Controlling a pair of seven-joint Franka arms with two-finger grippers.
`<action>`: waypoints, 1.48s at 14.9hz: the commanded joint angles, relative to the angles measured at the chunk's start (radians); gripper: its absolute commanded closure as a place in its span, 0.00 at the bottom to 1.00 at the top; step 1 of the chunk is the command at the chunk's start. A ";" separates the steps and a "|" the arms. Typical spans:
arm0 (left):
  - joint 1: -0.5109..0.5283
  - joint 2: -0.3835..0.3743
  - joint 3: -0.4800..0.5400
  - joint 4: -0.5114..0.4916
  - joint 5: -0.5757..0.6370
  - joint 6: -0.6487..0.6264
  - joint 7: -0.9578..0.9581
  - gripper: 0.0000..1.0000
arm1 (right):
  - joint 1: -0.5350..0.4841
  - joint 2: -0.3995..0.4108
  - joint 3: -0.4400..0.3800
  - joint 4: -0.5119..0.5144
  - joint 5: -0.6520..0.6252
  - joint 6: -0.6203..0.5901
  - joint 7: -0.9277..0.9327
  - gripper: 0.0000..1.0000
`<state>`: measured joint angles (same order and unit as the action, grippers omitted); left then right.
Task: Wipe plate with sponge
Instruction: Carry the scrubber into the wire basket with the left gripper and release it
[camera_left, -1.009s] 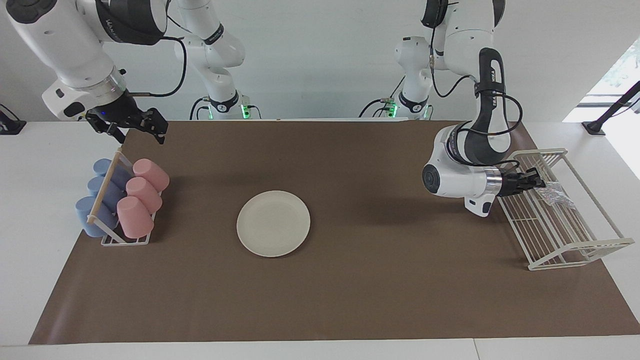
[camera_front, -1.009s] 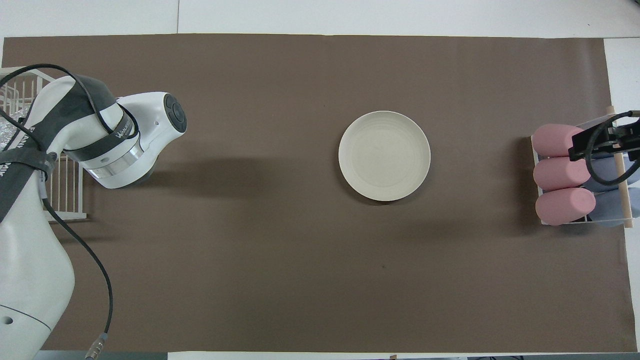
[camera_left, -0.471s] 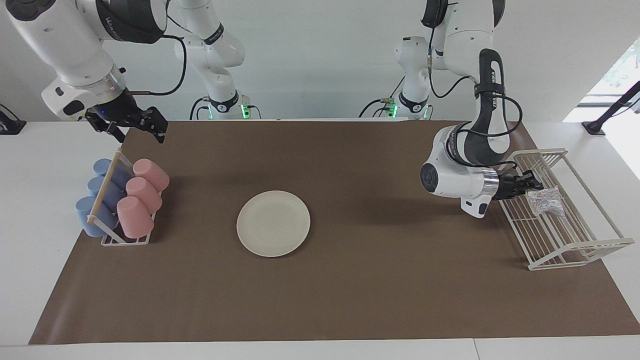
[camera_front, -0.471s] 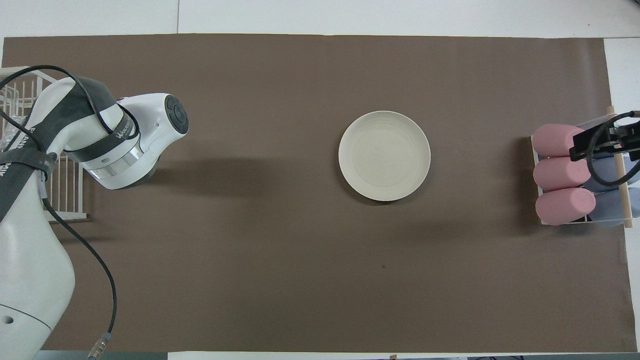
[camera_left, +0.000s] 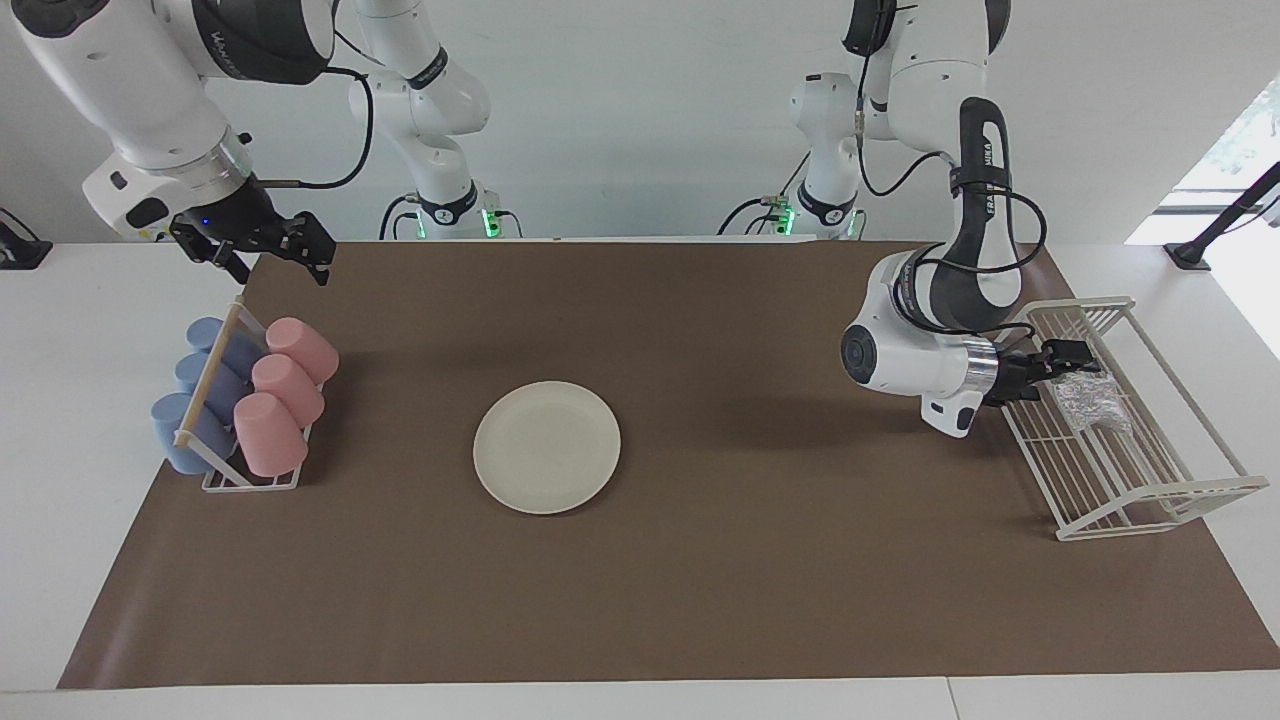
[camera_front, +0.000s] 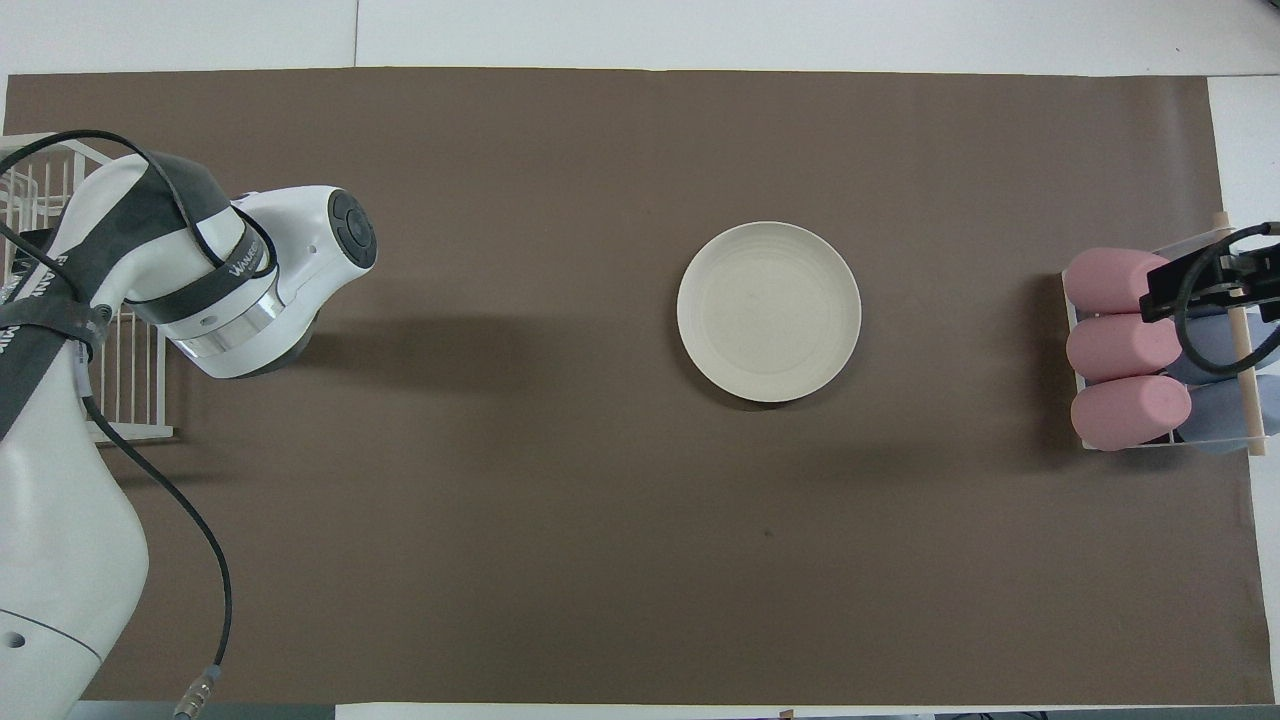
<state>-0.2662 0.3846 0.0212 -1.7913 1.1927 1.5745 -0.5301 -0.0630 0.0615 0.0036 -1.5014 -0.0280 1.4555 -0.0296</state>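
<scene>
The cream-white plate (camera_left: 546, 447) lies on the brown mat mid-table and also shows in the overhead view (camera_front: 768, 311). The silvery speckled sponge (camera_left: 1090, 405) sits bunched in the white wire rack (camera_left: 1140, 490) at the left arm's end. My left gripper (camera_left: 1075, 360) reaches sideways into the rack, just above the sponge and touching its top edge. In the overhead view the left arm hides the sponge. My right gripper (camera_left: 280, 258) hangs open and empty over the end of the cup rack, and waits there; it also shows in the overhead view (camera_front: 1205, 285).
A cup rack (camera_left: 250, 480) with pink cups (camera_left: 288, 385) and blue cups (camera_left: 185, 425) lying on their sides stands at the right arm's end. The wire rack's edge shows in the overhead view (camera_front: 130, 370). The left arm's elbow (camera_left: 900, 355) is high above the mat.
The sponge has shifted slightly toward the left gripper. The left gripper has drawn back a little. The right arm has barely moved.
</scene>
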 joint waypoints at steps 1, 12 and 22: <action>0.009 -0.038 -0.004 0.019 -0.072 0.022 0.008 0.00 | -0.015 -0.012 0.010 -0.008 -0.015 0.002 -0.027 0.00; 0.169 -0.331 0.008 0.208 -0.896 0.027 0.343 0.00 | -0.012 -0.014 0.016 -0.006 0.000 -0.010 -0.029 0.00; 0.157 -0.458 0.005 0.085 -1.231 -0.045 0.355 0.00 | -0.011 -0.016 0.018 -0.006 0.000 -0.007 -0.024 0.00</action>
<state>-0.0836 -0.0431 0.0138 -1.6656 0.0031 1.5101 -0.1666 -0.0621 0.0603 0.0124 -1.5014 -0.0279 1.4530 -0.0303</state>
